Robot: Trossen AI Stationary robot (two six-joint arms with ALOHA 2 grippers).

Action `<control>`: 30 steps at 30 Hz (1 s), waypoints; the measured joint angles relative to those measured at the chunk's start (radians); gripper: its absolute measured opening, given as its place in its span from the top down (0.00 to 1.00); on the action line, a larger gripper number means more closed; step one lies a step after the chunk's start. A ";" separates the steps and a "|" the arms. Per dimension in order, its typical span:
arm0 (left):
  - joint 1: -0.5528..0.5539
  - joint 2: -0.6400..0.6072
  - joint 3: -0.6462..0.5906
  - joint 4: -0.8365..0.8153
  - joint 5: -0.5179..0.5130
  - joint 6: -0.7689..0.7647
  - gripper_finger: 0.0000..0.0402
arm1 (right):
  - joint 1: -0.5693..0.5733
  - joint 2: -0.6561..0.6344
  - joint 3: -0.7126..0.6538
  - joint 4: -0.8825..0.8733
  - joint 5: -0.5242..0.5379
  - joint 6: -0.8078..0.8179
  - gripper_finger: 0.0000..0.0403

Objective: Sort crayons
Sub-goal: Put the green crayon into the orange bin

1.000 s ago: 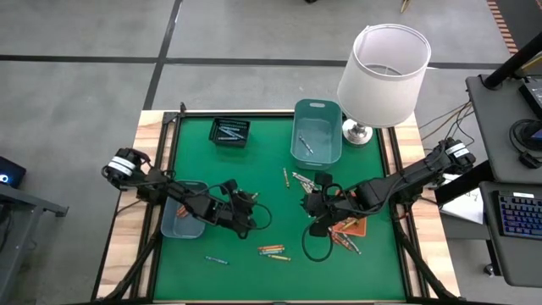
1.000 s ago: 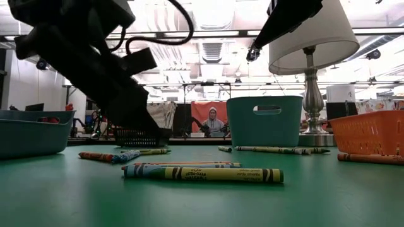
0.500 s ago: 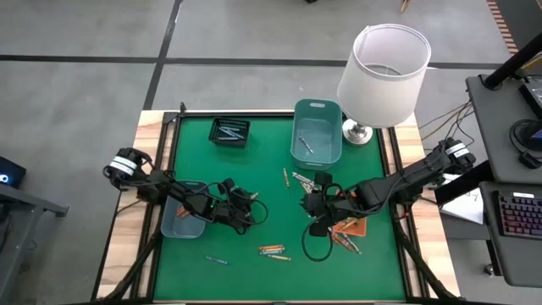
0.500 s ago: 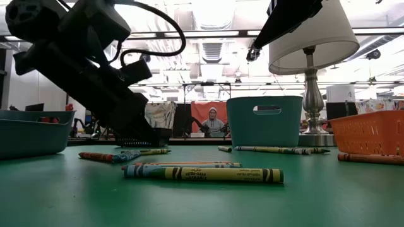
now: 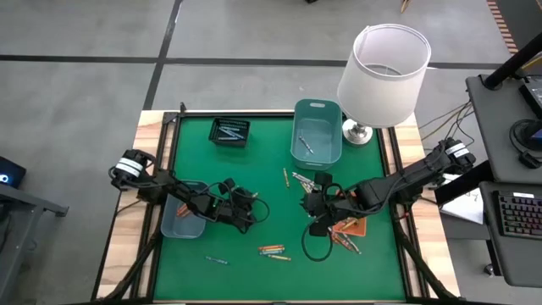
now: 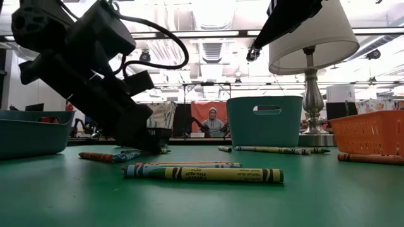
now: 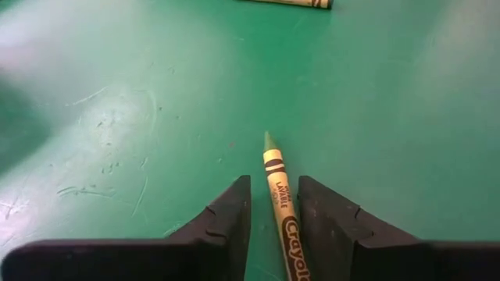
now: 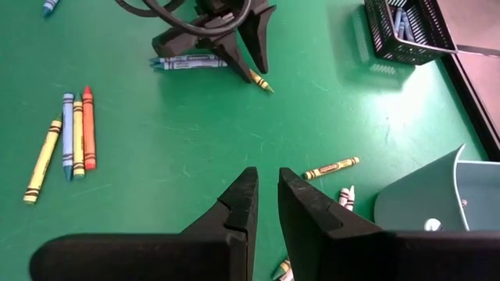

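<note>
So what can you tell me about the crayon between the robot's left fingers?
The yellow-green crayon is a thin stick with a pointed tip, a paper wrapper, dark bands near the tip and "Crayola" printed along it. It lies flat on the green table mat, its back part between the two dark fingers of the left gripper, which straddle it closely, tip poking out ahead. In the right wrist view it sticks out beside some blue crayons.

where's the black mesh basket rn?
High view: the black mesh basket sits at the green mat's far left, left of the teal bin by the lamp.
</note>
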 joint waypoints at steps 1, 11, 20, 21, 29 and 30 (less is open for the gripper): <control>0.002 0.000 -0.002 0.001 0.003 -0.003 0.79 | -0.001 0.000 0.000 0.000 0.000 0.000 0.89; 0.002 0.000 -0.005 -0.001 0.002 -0.007 0.97 | -0.002 0.000 0.000 0.000 0.000 0.000 0.89; 0.003 -0.005 0.003 -0.012 0.000 0.009 1.00 | -0.002 0.000 0.000 0.000 0.000 0.000 0.89; 0.004 -0.010 0.008 -0.017 0.001 0.019 1.00 | -0.002 0.000 0.000 0.000 0.000 0.000 0.89; 0.004 -0.110 0.055 0.000 -0.027 0.173 1.00 | -0.002 0.000 0.000 0.000 0.000 -0.001 0.89; 0.004 -0.132 0.057 0.019 -0.028 0.200 1.00 | -0.002 0.000 0.000 0.000 0.000 -0.004 0.89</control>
